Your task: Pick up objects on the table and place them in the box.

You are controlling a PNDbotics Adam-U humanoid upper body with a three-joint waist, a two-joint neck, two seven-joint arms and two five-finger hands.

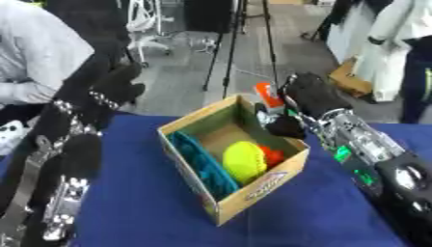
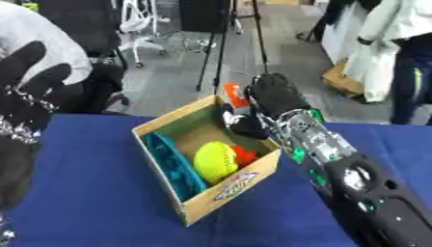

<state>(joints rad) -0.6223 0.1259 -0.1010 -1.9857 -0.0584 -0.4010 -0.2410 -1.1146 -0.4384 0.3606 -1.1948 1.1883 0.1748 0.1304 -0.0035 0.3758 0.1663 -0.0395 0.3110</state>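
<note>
The right hand (image 1: pixel 297 103), fingers curled round an orange-and-white object (image 1: pixel 268 96), hovers over the box's (image 1: pixel 257 193) far right corner, while the left hand (image 2: pixel 30 89) rests with fingers spread.

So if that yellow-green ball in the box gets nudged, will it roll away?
Probably not far: the ball sits wedged between a teal item and something red, with cardboard box walls around. Being round, it would likely roll on open table.
</note>
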